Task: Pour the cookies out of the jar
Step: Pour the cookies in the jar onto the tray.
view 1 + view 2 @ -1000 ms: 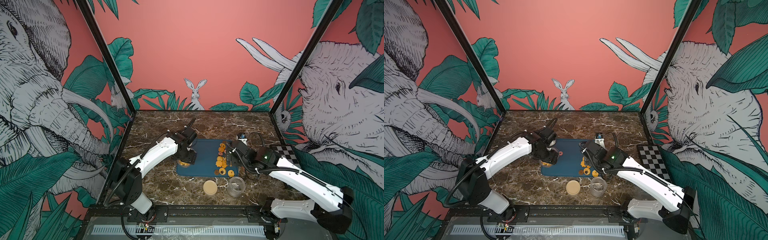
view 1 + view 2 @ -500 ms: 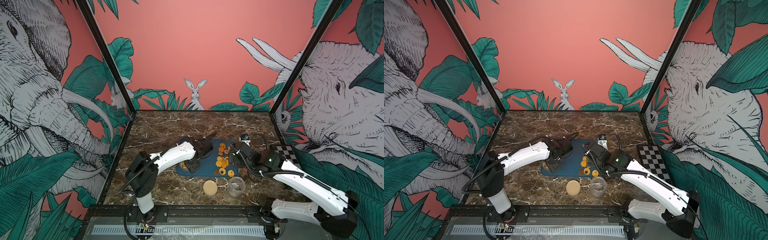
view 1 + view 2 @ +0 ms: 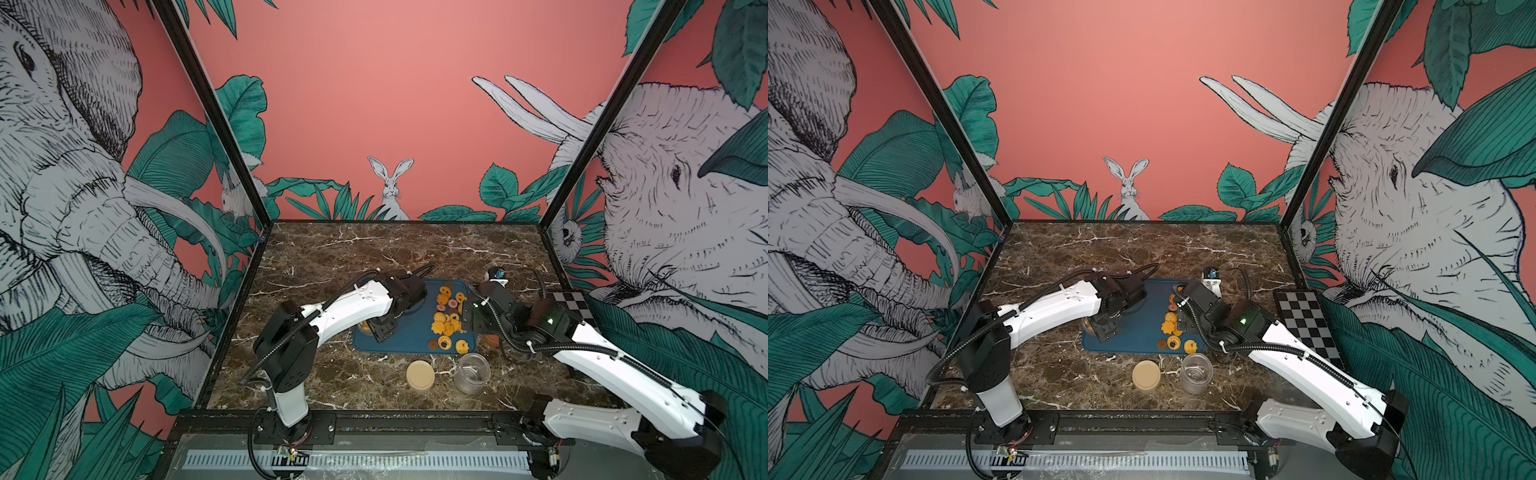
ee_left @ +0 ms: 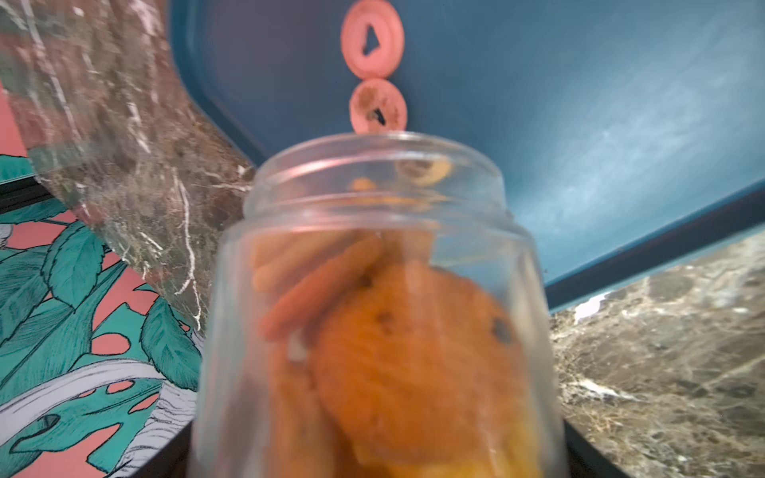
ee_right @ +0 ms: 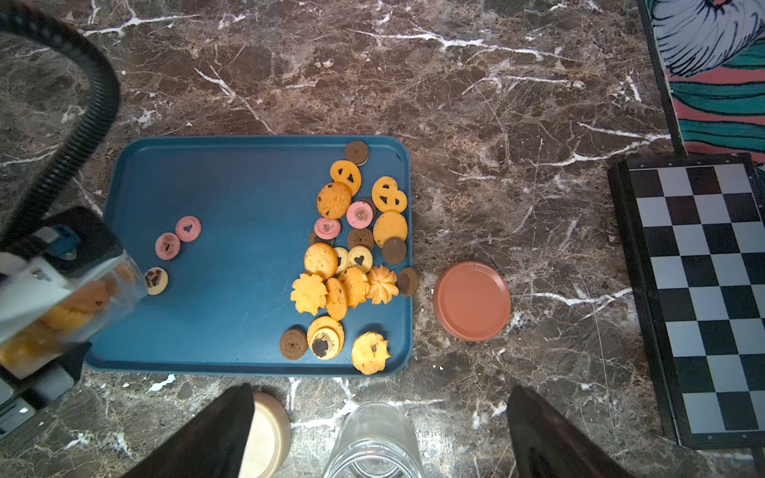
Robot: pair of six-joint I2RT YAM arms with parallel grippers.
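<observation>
My left gripper (image 3: pixel 383 329) is shut on the jar (image 4: pixel 372 289), a clear glass one, tipped mouth-down over the left part of the blue tray (image 3: pixel 409 334). Orange cookies (image 4: pixel 414 364) still fill the jar. Two pink ring cookies (image 5: pixel 178 238) and a pale one (image 5: pixel 156 280) lie on the tray just past its mouth. A pile of cookies (image 5: pixel 352 256), orange, brown and pink, covers the tray's right side in both top views (image 3: pixel 1173 326). My right gripper (image 5: pixel 381 389) hangs open above the tray's right edge, with nothing between its fingers.
An empty glass jar (image 3: pixel 471 372) stands in front of the tray, a cream lid (image 3: pixel 420 375) beside it. A terracotta lid (image 5: pixel 472 301) lies right of the tray. A checkerboard (image 3: pixel 1308 328) lies along the right wall.
My left arm has kept the jar over the tray's left side and tipped it further. The right gripper has drifted slightly right.
</observation>
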